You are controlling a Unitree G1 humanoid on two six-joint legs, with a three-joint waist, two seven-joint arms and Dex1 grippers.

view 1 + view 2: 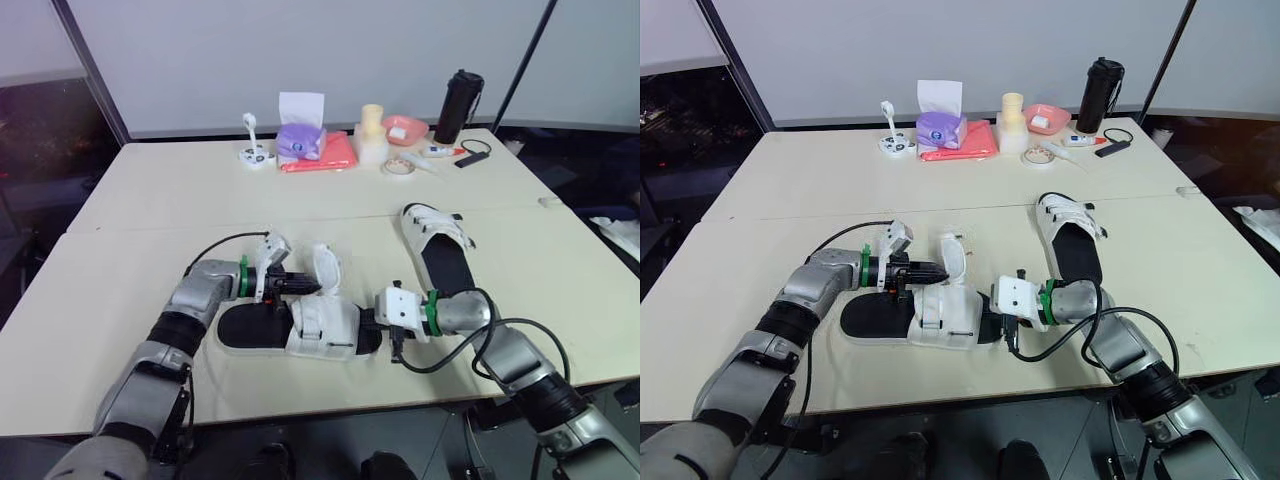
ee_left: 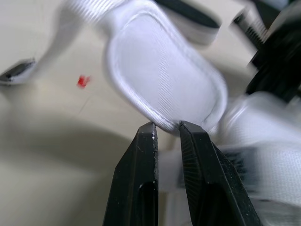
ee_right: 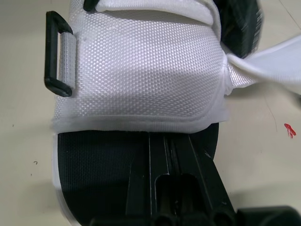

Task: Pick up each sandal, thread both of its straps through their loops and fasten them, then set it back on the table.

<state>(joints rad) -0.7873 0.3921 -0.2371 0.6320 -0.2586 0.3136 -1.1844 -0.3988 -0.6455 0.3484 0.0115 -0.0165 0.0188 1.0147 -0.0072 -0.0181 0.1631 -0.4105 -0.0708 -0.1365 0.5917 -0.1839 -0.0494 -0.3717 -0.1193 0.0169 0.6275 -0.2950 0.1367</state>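
A sandal [image 1: 300, 330] with a black sole and white straps lies flat near the table's front edge. Its wide white strap flap [image 1: 325, 268] stands up, unfastened. My left gripper [image 1: 308, 285] is shut on the flap's rim [image 2: 160, 80], as the left wrist view shows close up. My right gripper [image 1: 372, 324] is shut, its fingers [image 3: 160, 165] lying on the black footbed at the sandal's right end, their tips under the edge of the broad white strap with its black loop [image 3: 56, 54]. The second sandal [image 1: 440, 250] lies farther back on the right, away from both grippers.
Along the table's far side stand a purple tissue box [image 1: 300, 140], a red cloth [image 1: 325, 155], a cream container [image 1: 371, 135], a pink bowl [image 1: 405, 128], a tape roll [image 1: 398, 167] and a black bottle [image 1: 458, 105]. The table's front edge [image 1: 300, 415] runs just below the sandal.
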